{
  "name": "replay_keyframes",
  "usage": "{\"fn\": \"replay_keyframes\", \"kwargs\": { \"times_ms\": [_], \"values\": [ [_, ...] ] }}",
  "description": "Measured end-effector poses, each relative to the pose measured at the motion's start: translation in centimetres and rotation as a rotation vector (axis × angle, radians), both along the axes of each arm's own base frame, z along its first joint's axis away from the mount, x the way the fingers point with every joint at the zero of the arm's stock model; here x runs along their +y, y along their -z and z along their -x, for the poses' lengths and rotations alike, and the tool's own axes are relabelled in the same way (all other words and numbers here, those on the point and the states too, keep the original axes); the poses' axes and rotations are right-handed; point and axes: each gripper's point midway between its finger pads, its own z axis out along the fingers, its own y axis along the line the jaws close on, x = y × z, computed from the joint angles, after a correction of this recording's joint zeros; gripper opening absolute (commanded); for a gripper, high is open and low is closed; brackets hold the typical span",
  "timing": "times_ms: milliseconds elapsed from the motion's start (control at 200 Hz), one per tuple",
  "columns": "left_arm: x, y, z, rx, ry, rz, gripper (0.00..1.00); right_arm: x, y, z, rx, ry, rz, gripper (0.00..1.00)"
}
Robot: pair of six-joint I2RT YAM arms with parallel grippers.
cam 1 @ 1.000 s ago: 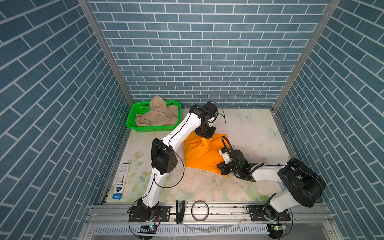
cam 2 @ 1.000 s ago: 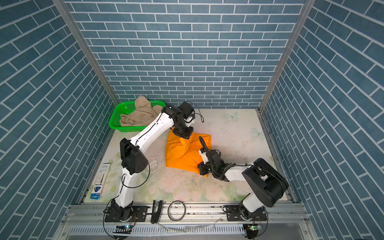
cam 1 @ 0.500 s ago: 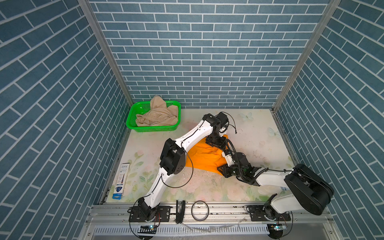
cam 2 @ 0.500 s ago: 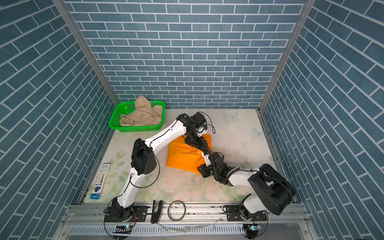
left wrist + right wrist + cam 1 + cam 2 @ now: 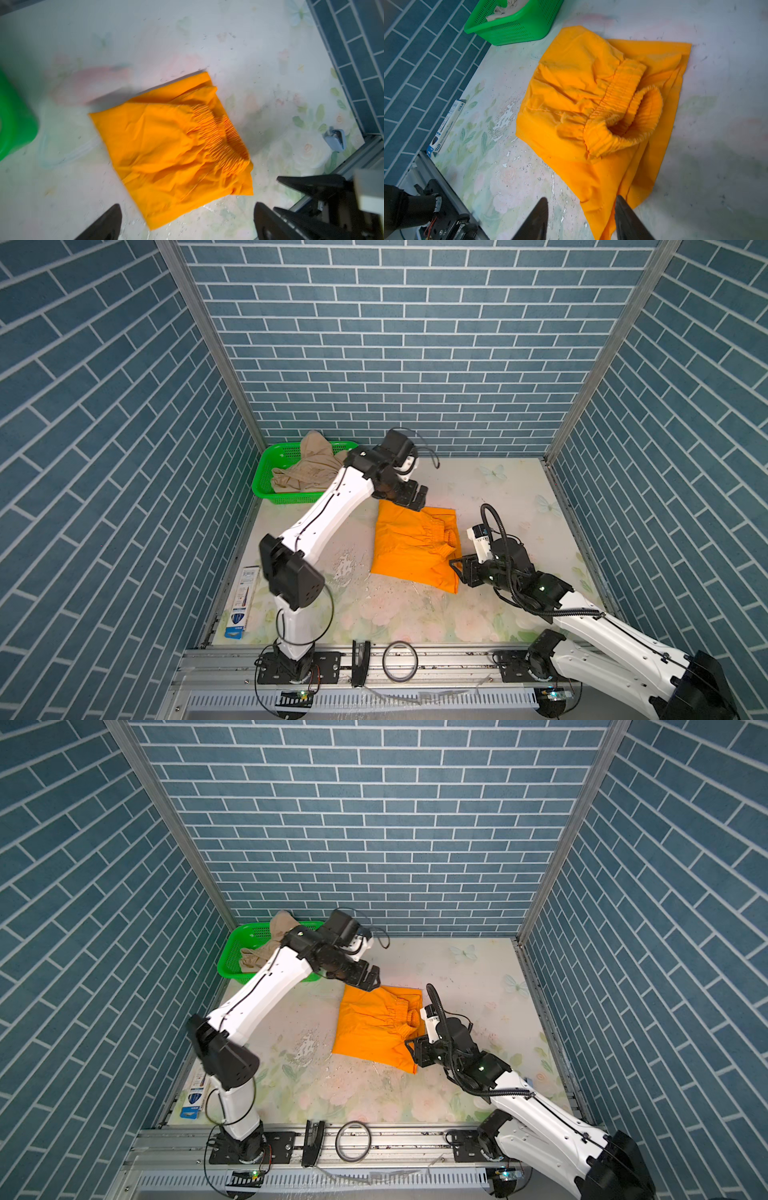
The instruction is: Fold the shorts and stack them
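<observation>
Room: blue brick walls (image 5: 374, 344) are closing in a worn floral table (image 5: 498, 497) on three sides.
Orange pair: the orange shorts (image 5: 411, 547) are lying mid-table as a folded, roughly square packet, with the gathered waistband (image 5: 623, 99) bunching on top toward the right edge.
Beige pair: the beige shorts (image 5: 307, 472) are sitting crumpled in the green basket (image 5: 282, 497) at the far left corner, rising above its rim and not yet folded.
Left arm: the left gripper (image 5: 415, 501) is hovering by the packet's far edge, jaws standing wide with nothing between them.
Right arm: the right gripper (image 5: 457, 570) is hovering above the packet's near right corner, jaws parted, with the cloth corner lying loose below them rather than pinched.
Handling: the cloth is looking thin, light and limp, so it is likely to sag and fall open if lifted by one point.
Hold: pinching through all layers at two corners of one edge, or at the thicker waistband, is looking safest.
</observation>
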Motion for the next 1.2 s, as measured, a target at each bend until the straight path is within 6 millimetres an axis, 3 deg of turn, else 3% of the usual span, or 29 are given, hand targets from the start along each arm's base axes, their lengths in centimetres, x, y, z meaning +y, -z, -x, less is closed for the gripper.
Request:
{"fn": "replay_keyframes", "kwargs": {
  "times_ms": [60,115,225,360,535,610,665,740,815,945,1040,1145,1200],
  "values": [
    [2.9,0.8,0.3,-0.003,-0.065,0.008,1.00,0.7,-0.6,-1.3,0.003,0.001,0.042,0.55],
    [4.2,2.2,1.0,0.005,-0.088,0.008,1.00,1.0,-0.9,-2.3,0.006,0.011,0.063,0.61],
    [3.5,5.6,3.1,0.043,-0.042,0.024,1.00,-0.4,-0.6,-4.2,0.041,0.066,0.061,0.65],
    [3.5,9.5,4.8,0.096,-0.035,0.006,1.00,-1.7,1.5,-6.5,0.177,0.129,0.073,0.68],
    [4.7,12.2,6.1,0.104,-0.059,0.017,0.99,-0.3,3.4,-5.2,0.337,0.099,0.021,0.72],
    [4.7,12.8,7.4,0.110,-0.052,0.042,0.85,0.2,3.8,-4.9,0.384,0.097,-0.007,0.73],
    [4.5,13.2,8.4,0.105,-0.033,0.053,0.63,0.4,4.2,-4.8,0.411,0.101,-0.016,0.74],
    [3.4,13.5,10.1,0.101,0.012,0.079,0.24,0.5,5.0,-4.7,0.449,0.113,-0.013,0.74],
    [1.5,13.9,11.8,0.088,0.086,0.106,0.06,0.7,5.7,-5.0,0.481,0.127,-0.008,0.74],
    [-1.9,14.7,13.5,0.054,0.198,0.148,0.01,0.9,6.8,-5.3,0.511,0.139,0.007,0.73],
    [-3.8,15.2,13.6,0.031,0.239,0.198,0.00,1.0,7.2,-5.5,0.523,0.146,0.006,0.68],
    [-5.6,16.1,13.4,0.022,0.259,0.244,0.00,1.3,7.5,-6.0,0.525,0.151,0.002,0.56],
    [-6.6,16.4,13.4,0.015,0.277,0.259,0.00,1.4,7.5,-6.1,0.525,0.153,-0.002,0.45]
  ]
}}
